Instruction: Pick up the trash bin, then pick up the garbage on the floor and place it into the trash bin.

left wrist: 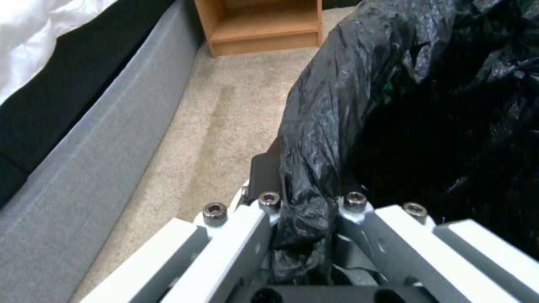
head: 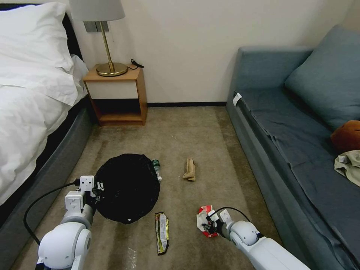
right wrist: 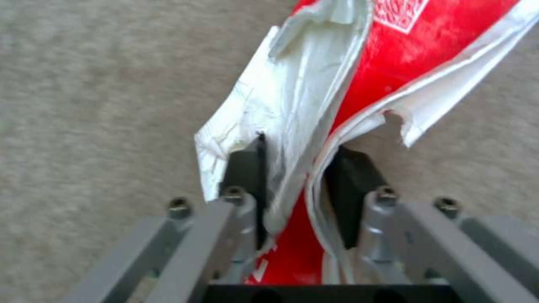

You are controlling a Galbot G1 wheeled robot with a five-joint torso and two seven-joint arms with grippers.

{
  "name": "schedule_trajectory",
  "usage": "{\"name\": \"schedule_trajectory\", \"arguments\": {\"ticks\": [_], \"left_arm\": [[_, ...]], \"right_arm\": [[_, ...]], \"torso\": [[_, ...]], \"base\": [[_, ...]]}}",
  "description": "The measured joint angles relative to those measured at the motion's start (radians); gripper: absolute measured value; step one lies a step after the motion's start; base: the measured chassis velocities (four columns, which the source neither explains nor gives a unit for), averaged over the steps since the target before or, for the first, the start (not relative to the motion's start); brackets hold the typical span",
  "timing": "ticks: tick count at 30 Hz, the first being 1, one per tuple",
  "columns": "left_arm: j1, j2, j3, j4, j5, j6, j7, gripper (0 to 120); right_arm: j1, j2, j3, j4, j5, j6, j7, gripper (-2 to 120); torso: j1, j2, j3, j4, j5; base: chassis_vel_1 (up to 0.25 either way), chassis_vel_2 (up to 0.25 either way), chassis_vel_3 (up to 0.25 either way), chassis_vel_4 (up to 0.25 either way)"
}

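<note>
- Left gripper is clamped on the trash bin rim.
- Right gripper pinches the red-and-white wrapper; next it probably lifts it leftward over the bin.

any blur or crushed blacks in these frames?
Head view: sharp, but the trash bin liner reads near-solid black. Left wrist view: bag folds catch glare by the left gripper, interior lost. Right wrist view: soft carpet; right gripper on the red-and-white wrapper.

The left gripper pinches the black-bagged rim of the bin, fingers closed on it. Beige carpet runs past a grey bed frame to a wooden nightstand.
</note>
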Motion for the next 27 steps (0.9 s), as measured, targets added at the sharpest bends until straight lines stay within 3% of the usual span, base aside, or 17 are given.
{"name": "schedule_trajectory", "arguments": {"ticks": [1, 4, 7, 17, 27], "left_arm": [[0.0, 0.0, 0.0, 0.0, 0.0, 0.0, 0.0, 4], [0.006, -0.004, 0.005, -0.004, 0.003, -0.006, 0.001, 4], [0.006, -0.005, 0.008, -0.004, 0.005, -0.007, 0.002, 4], [0.011, -0.014, 0.023, -0.026, 0.026, -0.011, 0.006, 4], [0.015, -0.016, 0.022, -0.025, 0.047, -0.021, 0.01, 4]], "right_arm": [[0.0, 0.0, 0.0, 0.0, 0.0, 0.0, 0.0, 22], [0.005, -0.025, 0.034, 0.005, -0.002, 0.006, 0.001, 5], [0.025, -0.048, 0.051, 0.006, -0.002, 0.014, 0.001, 1], [0.166, -0.125, 0.038, -0.013, 0.0, 0.046, -0.025, 1], [0.379, -0.213, -0.096, 0.081, -0.064, 0.077, -0.101, 1]], "torso": [[0.0, 0.0, 0.0, 0.0, 0.0], [0.0, 0.0, 0.0, -0.0001, 0.0001], [0.0, 0.0, 0.0, -0.0002, -0.0001], [0.0, 0.0, 0.0, -0.0002, 0.0001], [0.0, 0.0, 0.0, 0.0, 0.0]], "base": [[0.0, 0.0, 0.0, 0.0], [0.0, 0.0, 0.0, 0.0], [0.0, 0.0, 0.0, 0.0], [0.0, 0.0, 0.0, 0.0], [0.0, 0.0, 0.0, 0.0]]}}
